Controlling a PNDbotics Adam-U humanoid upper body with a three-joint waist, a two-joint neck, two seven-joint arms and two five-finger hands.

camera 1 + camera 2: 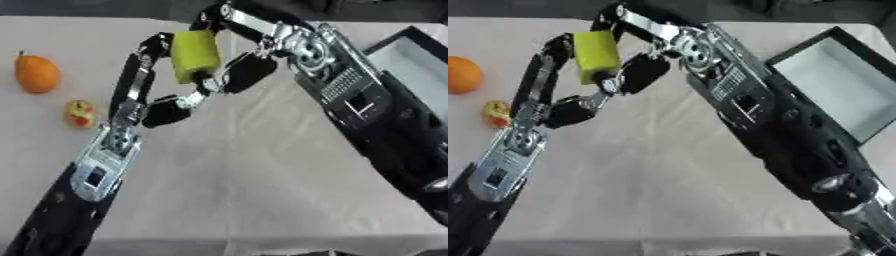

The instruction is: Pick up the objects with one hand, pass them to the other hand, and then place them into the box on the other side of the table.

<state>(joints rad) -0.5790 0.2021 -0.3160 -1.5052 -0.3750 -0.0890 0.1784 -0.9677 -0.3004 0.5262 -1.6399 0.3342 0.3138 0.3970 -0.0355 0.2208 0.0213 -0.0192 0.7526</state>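
A yellow-green block [194,54] hangs above the table's far middle, between both hands. My left hand [131,100] reaches up from the lower left; its fingers run up the block's left side and its thumb curls in under the block. From the right, my right hand [302,50] curls its fingers over the block's top, with its thumb against the block's underside. An orange fruit [37,74] and a small red-and-yellow fruit [80,113] lie on the table at the left. The dark-rimmed box [842,82] with a pale inside stands at the right edge.
A pale cloth [245,180] covers the table. My right forearm [798,150] crosses the right half of the table, next to the box. The table's front edge runs along the bottom of both views.
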